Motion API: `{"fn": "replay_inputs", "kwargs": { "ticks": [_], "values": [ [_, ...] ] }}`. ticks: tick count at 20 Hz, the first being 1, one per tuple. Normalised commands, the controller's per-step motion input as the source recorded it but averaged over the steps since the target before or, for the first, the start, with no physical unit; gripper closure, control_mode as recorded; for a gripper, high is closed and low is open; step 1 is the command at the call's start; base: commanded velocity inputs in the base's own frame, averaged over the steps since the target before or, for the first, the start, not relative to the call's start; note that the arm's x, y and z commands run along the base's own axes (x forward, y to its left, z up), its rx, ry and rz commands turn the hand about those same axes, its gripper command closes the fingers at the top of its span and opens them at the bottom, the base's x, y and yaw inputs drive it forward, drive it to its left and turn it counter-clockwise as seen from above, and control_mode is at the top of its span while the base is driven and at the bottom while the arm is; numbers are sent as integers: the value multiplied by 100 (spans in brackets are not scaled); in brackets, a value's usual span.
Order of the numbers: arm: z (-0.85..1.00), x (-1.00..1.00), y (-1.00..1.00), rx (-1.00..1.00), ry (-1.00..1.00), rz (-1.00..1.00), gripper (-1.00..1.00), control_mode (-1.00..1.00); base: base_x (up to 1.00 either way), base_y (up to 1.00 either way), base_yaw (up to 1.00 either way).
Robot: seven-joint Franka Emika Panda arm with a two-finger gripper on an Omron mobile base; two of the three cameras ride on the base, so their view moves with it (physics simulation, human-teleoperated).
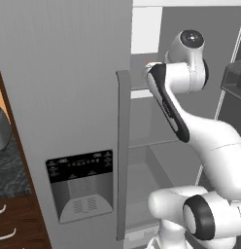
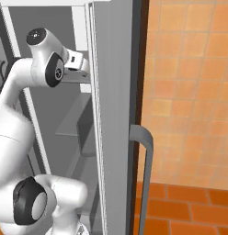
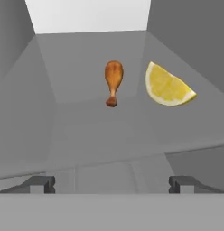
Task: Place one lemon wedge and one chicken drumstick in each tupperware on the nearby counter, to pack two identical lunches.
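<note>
The arm reaches into an open fridge (image 1: pixel 83 97), wrist held level with a shelf (image 3: pixel 109 131), presumably so the hand can look straight along that shelf at the food stored there before picking anything for the lunches. In the hand view the jaws (image 3: pixel 112 184) stand wide open and empty, their two dark tips far apart at the bottom, with bare grey shelf between them. The drumstick (image 3: pixel 113 82) lies well ahead of the jaws, almost on their centre line, fat end away and thin bone end pointing back toward them. The wedge (image 3: pixel 168 85) rests just beside the drumstick on its right, not touching it, rind side curving back to the left (it sits ahead of the right tip rather than between the two). Nothing is held yet, so I judge this the approach to a first pick; the drumstick looks the easier target, needing mostly a straight advance, while the wedge would need a sideways shift first.
</note>
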Motion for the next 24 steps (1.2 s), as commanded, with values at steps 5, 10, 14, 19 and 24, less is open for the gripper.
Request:
{"fn": "replay_inputs", "kwargs": {
  "ticks": [5,10,14,19,24],
  "values": [
    [0,99,0,1,10,0,-100,-100,0,0,0],
    [-22,100,-31,1,7,3,-100,-100,0,0,0],
    [-17,72,-3,0,1,1,-100,-100,0,0,0],
    [-14,52,6,0,4,0,-100,-100,0,0,0],
    [-42,26,0,0,13,-4,-100,-100,0,0,0]
  ]
}}
